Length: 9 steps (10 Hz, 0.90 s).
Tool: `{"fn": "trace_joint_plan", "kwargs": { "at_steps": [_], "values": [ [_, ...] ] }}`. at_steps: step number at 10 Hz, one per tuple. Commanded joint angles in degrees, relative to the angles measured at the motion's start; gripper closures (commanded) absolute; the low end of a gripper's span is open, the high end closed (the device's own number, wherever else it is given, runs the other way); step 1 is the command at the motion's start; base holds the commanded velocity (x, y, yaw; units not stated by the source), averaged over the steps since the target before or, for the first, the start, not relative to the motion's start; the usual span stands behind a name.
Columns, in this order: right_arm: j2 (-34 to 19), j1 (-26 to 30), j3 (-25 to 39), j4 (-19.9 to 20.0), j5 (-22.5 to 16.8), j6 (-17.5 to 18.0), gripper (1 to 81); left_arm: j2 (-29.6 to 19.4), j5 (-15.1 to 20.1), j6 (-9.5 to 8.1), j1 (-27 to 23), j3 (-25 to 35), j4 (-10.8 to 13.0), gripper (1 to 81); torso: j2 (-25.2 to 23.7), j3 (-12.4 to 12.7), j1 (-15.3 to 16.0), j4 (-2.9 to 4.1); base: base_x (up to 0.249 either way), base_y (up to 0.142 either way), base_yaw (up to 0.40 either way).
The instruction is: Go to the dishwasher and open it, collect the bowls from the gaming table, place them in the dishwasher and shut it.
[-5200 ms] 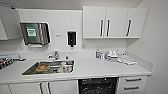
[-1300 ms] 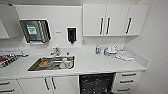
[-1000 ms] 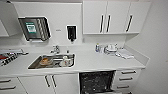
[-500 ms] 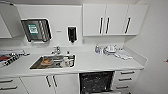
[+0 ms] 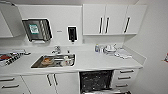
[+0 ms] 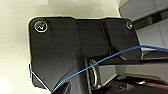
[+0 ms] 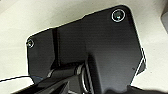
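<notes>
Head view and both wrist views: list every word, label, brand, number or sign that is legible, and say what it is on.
No text can be read in any view.
Steel wall dispenser: a green-blue label on its front, too blurred to read.
White wall panel: a small grey mark beside the dispenser, too small to read.
Flat printed items at the white countertop's far left: red, black and white print, unreadable.

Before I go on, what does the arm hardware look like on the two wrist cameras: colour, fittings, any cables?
Both wrist views show a wide glossy black plate with rounded corners and round silvery screw fittings at its corners, joined to a dark jointed bar with a metal ring at the joint. On the left wrist a thin blue cable runs across the plate. On the right wrist a thin dark wire trails off near the bar.
</notes>
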Motion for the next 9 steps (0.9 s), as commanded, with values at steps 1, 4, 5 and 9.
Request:
{"fn": "trace_joint_plan", "kwargs": {
  "at_steps": [1,4,5,9],
  "values": [
    [-0.2,2.9,-0.1,-0.6,-3.1,-0.1,1.0,-0.4,3.0,-0.11,-2.2,0.3,-0.4,1.0,-0.2,0.0,0.2,0.0,0.0,0.0,0.0],
    [-0.2,2.8,-0.5,-0.5,-3.1,-0.1,1.0,-0.4,3.0,-0.03,-2.2,0.3,-0.3,1.0,7.3,0.0,-3.5,0.0,0.0,0.0,0.0],
    [-0.2,2.8,-0.5,-0.6,-3.1,-0.2,1.0,-0.3,3.0,-0.02,-2.2,0.3,-0.3,1.0,7.2,1.5,-3.5,0.0,0.0,0.0,0.0],
    [-0.2,2.9,-0.5,-0.6,-3.1,-0.2,1.0,-0.3,3.0,-0.11,-2.2,0.3,-0.3,1.0,8.0,5.0,-3.5,0.0,0.0,0.0,0.0]
  ]
}}
